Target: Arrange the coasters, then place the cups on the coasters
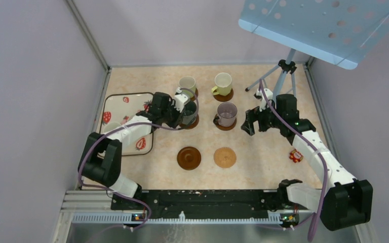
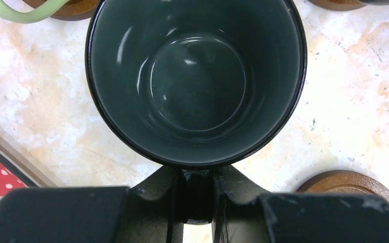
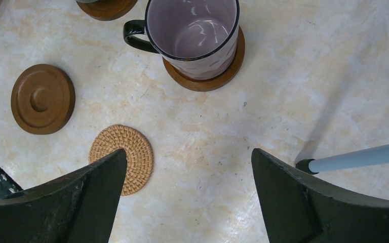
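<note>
My left gripper [image 1: 182,112] [image 2: 198,195] is shut on the handle of the dark green-grey cup [image 1: 189,113] [image 2: 195,81], which stands upright over a brown coaster [image 1: 193,123]. The mauve cup [image 1: 227,113] [image 3: 195,30] sits on its coaster [image 3: 207,78]. My right gripper [image 1: 250,125] [image 3: 188,152] stands open and holds nothing, to the right of the mauve cup. Two light green cups [image 1: 187,84] [image 1: 223,82] rest on coasters at the back. A dark brown coaster [image 1: 189,158] [image 3: 42,98] and a tan woven coaster [image 1: 225,157] [image 3: 124,149] lie bare in front.
The strawberry-print tray [image 1: 126,104] lies at the left, partly under my left arm. A tripod [image 1: 283,71] stands at the back right beneath a blue perforated board [image 1: 324,25]. A small red and yellow item [image 1: 296,155] lies by my right arm. Walls close in both sides.
</note>
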